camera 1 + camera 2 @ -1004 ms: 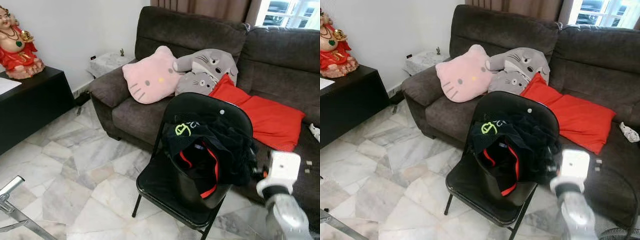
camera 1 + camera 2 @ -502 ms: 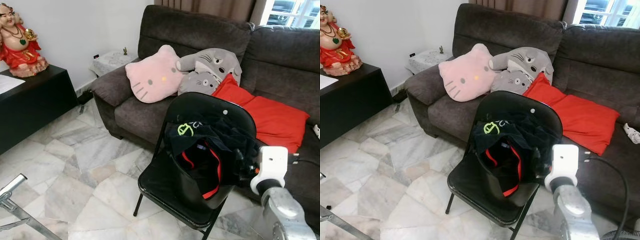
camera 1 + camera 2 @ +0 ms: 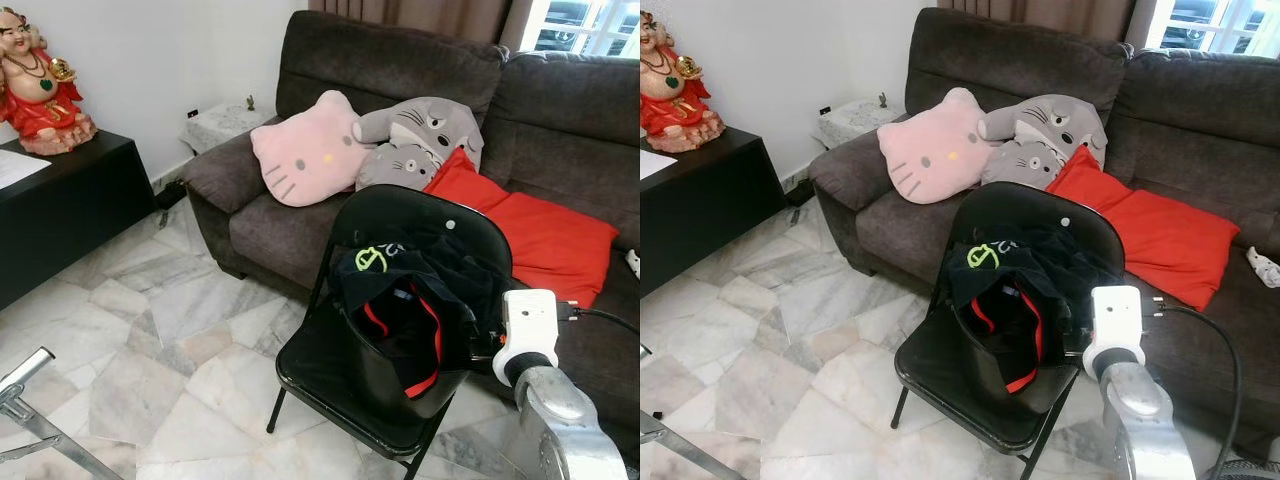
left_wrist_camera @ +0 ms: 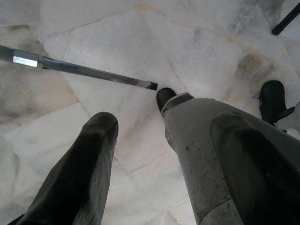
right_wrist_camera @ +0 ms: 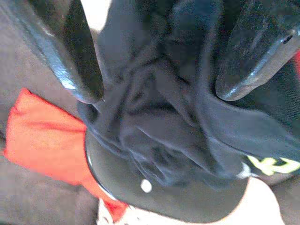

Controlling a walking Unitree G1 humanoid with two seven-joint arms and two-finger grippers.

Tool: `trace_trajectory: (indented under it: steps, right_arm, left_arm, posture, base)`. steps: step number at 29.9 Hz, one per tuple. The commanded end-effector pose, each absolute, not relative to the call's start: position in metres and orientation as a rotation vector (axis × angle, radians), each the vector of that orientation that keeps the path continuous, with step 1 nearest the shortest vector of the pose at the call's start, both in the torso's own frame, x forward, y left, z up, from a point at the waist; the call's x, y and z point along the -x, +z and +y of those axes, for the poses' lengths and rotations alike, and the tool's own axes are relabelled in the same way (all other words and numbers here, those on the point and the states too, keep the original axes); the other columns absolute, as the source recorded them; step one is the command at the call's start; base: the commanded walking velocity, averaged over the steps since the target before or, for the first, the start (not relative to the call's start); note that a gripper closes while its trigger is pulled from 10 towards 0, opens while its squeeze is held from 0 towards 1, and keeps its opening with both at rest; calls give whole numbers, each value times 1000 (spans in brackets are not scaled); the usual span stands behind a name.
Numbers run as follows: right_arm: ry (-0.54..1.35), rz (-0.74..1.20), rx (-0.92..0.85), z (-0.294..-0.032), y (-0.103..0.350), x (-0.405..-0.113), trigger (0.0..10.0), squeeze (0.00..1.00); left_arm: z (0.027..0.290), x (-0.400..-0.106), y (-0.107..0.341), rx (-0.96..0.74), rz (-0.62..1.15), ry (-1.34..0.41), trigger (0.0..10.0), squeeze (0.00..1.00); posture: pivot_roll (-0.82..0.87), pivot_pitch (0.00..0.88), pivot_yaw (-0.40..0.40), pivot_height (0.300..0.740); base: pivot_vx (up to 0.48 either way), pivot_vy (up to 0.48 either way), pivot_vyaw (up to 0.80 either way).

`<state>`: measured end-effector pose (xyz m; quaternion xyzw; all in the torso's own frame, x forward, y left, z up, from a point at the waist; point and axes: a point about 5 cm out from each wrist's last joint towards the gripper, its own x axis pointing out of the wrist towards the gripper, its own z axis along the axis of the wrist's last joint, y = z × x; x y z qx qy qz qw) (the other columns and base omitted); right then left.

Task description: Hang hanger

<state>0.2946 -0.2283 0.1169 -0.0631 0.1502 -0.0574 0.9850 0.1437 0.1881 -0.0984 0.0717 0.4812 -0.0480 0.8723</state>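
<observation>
A black garment with red lining and a green logo is draped in a heap over the backrest and seat of a black folding chair, which stands on the marble floor just in front of the dark sofa. No hanger can be made out; if one is present, it is judged to be buried in the folds of the cloth.

The right pincer is held at the side of the chair nearest the red cushion, pointed into the heap. In the right wrist view its two black fingers are seen spread wide apart, straddling a bunched fold of the garment without being closed on it; nothing is gripped. This placement is judged to be an approach for taking hold of the cloth, or of whatever lies under it.

The left pincer is hung low over the floor, fingers parted and empty, kept out of the way beside the robot's own leg.

A pink cat cushion and a grey plush are propped against the sofa's back.
</observation>
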Motion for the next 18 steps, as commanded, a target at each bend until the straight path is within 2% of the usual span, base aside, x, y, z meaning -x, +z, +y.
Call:
trace_trajectory:
  steps: [1, 18]
  right_arm:
    - [-122, 332, 96, -233, 115, -298, 10000, 0]
    - [-58, 319, 71, -224, 115, -318, 10000, 0]
  left_arm:
    - [187, -131, -104, -159, 1069, -124, 10000, 0]
    - [187, -131, -104, -162, 1067, -127, 10000, 0]
  posture:
    - [-93, 12, 33, 740]
    - [-84, 4, 39, 740]
  base:
    - [0, 0, 0]
    - [0, 0, 0]
